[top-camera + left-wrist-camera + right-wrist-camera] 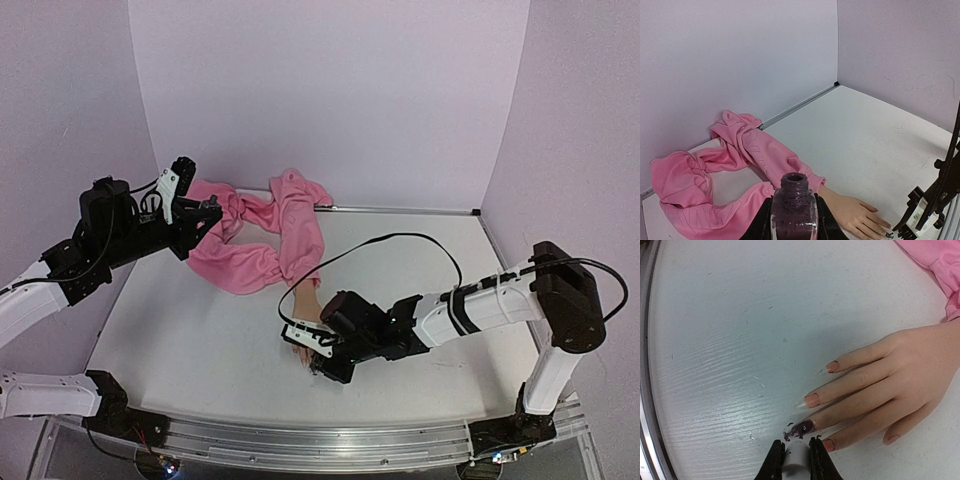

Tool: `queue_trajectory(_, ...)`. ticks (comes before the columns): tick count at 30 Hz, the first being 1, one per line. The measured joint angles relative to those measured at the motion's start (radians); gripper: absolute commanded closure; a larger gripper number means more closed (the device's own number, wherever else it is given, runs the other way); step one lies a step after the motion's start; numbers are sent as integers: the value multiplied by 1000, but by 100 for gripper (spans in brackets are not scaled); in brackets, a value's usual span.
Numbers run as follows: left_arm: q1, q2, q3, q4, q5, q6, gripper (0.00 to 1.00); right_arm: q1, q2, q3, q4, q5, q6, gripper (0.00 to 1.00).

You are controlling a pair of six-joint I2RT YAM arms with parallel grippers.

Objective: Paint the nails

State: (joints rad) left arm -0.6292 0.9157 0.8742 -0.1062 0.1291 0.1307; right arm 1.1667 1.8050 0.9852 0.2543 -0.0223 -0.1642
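The pale mannequin hand (890, 385) lies palm down on the white table, fingers toward me. One nail (802, 429) is coated dark purple; the nails beside it (812, 400) (832, 366) are bare and skin-toned. My right gripper (796, 452) is shut on a white-handled polish brush (796, 462), its tip touching the dark nail. In the top view the right gripper (318, 360) sits at the fingertips of the hand (302, 303). My left gripper (794, 217) is shut on an open purple polish bottle (794, 205), held upright near the back left, (205, 207).
A pink sweatshirt (265, 235) is bunched at the back, its sleeve (785, 165) running onto the mannequin's wrist. Lilac walls close the back and sides. Small dark polish flecks (788, 435) mark the table by the painted nail. The right arm's black cable (400, 240) arcs above the table.
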Motion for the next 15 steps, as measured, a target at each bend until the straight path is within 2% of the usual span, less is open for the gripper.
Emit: queue_trajectory(15,0,0,0,0,0,0,100,4,0,-9,0,8,0,100)
